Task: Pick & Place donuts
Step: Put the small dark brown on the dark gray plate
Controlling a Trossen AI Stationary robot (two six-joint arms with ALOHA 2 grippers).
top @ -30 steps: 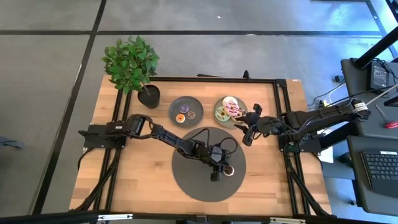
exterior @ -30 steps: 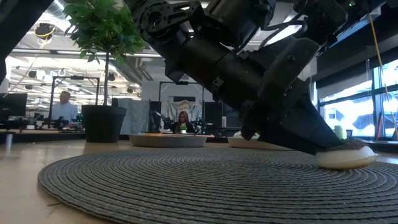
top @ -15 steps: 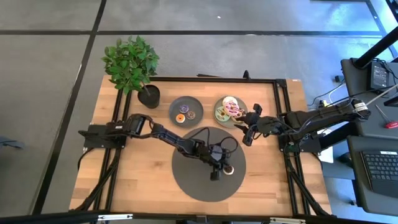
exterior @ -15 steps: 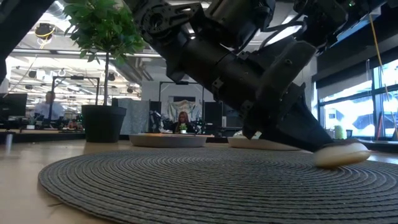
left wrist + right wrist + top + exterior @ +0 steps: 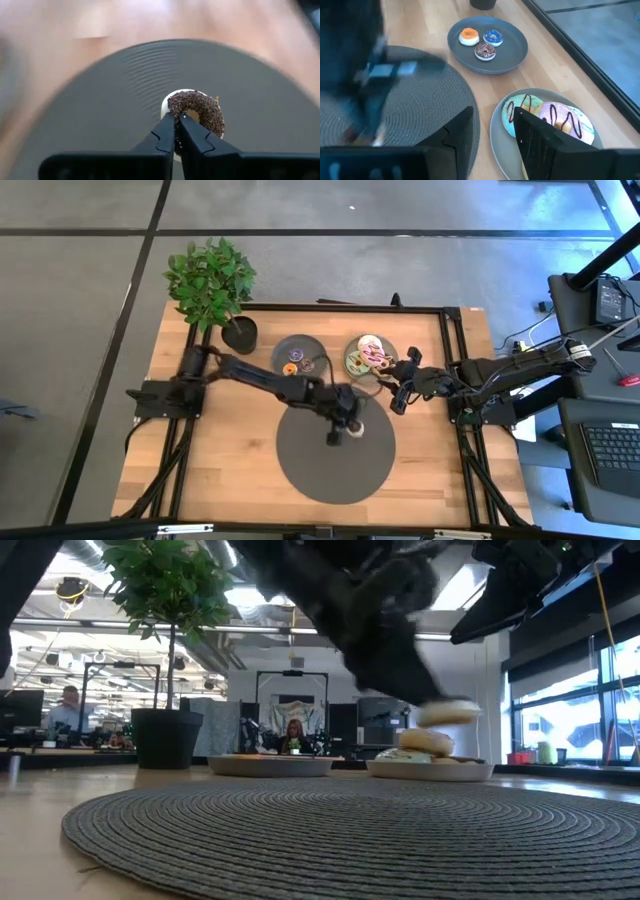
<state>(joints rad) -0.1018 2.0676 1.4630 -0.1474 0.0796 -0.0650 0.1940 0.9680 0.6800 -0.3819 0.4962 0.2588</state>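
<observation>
Left gripper [image 5: 345, 430] in high view: over the dark mat [image 5: 300, 465], clamped on a brown-sprinkled donut [image 5: 357, 428]. Low view: donut [image 5: 448, 713] lifted clear of mat, above donuts on right plate [image 5: 430, 770]. Left wrist: fingers [image 5: 165, 137] pinch donut rim. Right wrist: right gripper [image 5: 492, 130] apart, beside plate w/ iced donuts [image 5: 550, 117]; other plate [image 5: 515, 47] holds 3.

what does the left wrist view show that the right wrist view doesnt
Only the left wrist view shows the left pincer shut on a chocolate-sprinkled donut, lifted above the mat. Only the right wrist view shows the two plates: one with three small donuts, the other with larger iced ones, and the open right pincer. Both show the dark round mat and wooden table.
</observation>
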